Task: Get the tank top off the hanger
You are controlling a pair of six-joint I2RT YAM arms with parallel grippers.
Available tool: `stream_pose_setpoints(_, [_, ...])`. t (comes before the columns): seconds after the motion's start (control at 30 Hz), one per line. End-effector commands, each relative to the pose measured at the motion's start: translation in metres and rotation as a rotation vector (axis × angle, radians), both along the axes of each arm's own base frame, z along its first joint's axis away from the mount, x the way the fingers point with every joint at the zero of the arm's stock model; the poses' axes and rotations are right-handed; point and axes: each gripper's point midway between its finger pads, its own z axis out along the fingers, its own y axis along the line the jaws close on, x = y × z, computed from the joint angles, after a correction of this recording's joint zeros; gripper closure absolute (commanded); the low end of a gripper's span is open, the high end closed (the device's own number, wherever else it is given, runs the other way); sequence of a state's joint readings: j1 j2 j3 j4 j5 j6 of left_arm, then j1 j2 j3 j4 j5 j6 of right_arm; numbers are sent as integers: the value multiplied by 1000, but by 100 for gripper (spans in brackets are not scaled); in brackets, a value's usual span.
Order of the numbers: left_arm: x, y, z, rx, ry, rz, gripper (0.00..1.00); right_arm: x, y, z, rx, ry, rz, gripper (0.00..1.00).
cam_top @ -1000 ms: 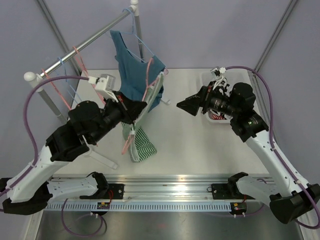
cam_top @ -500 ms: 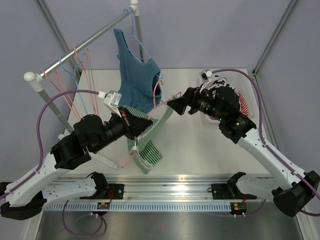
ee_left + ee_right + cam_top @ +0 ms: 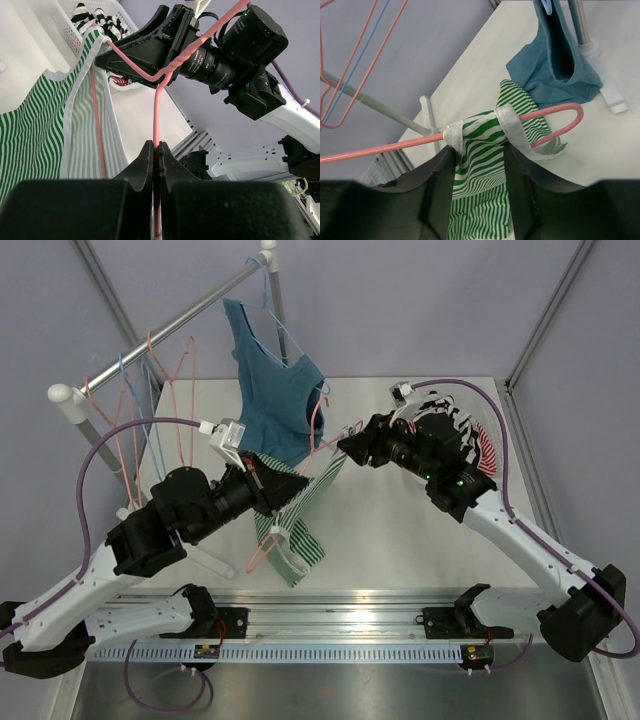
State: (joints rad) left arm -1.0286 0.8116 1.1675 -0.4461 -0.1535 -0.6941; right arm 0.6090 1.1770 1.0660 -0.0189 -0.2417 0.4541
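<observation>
Nearest me, my left end effector (image 3: 156, 145) is clamped tight on the wire of a pink hanger (image 3: 156, 100), just below its twisted neck, and holds it tilted above the pale surface (image 3: 400, 530). A green-and-white striped tank top (image 3: 290, 540) is on that hanger, with one white-edged strap looped over the hanger's arm and the rest of the fabric trailing down towards the surface. A little farther out, my right end effector (image 3: 480, 149) meets the hanger's rounded end. Its fingers (image 3: 442, 170) stand apart, one on each side of the bunched strap; I cannot tell whether they touch the cloth. Behind it on the right sits a white basket (image 3: 70, 30) of striped clothes. Farthest away, a blue tank top (image 3: 275, 400) hangs from a metal rail (image 3: 170, 330) beside empty pink and blue hangers.
</observation>
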Motion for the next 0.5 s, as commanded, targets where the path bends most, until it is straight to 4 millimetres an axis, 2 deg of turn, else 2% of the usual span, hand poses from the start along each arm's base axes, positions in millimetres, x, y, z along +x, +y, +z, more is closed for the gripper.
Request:
stream_pose_setpoints(0.0, [3, 3, 27, -94, -48, 30, 100, 10, -4, 26, 25, -98, -56, 55])
stream_pose_setpoints(0.1, [9, 12, 22, -68, -47, 82, 100, 8, -12, 25, 20, -108, -89, 58])
stream_pose_setpoints(0.23, [11, 17, 19, -49, -46, 101, 100, 8, -18, 19, 2, -108, -111, 86])
stream_pose_setpoints(0.27, [12, 19, 18, -44, -44, 115, 100, 8, -19, 19, -6, -112, -116, 100])
stream_pose_setpoints(0.43, [12, 22, 13, -29, -42, 124, 100, 13, -26, 20, -32, -125, -156, 100])
stream_pose_setpoints(0.47, [10, 21, 13, -31, -44, 110, 100, 15, -28, 15, -56, -110, -168, 100])
